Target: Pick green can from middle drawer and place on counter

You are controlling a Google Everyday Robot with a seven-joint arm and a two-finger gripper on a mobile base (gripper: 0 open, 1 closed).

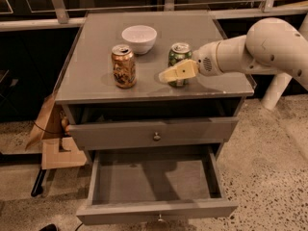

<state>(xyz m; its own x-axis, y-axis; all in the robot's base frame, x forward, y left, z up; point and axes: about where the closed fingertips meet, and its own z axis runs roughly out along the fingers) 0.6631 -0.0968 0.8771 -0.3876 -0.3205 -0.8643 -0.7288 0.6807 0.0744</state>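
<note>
The small dark green drinks can (179, 56) stood upright on the flat grey desk (96, 76). The cream gripper (169, 74) lay across its front; whether it clasped the can could not be told. The wide grey middle drawer (154, 182) hung open.

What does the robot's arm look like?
The arm is smooth, white and chunky, like fat tubes with a big round joint. Near its end is a patch of small dark dots. The gripper, at the green can on the counter, is pale yellow and wedge-shaped.
</note>
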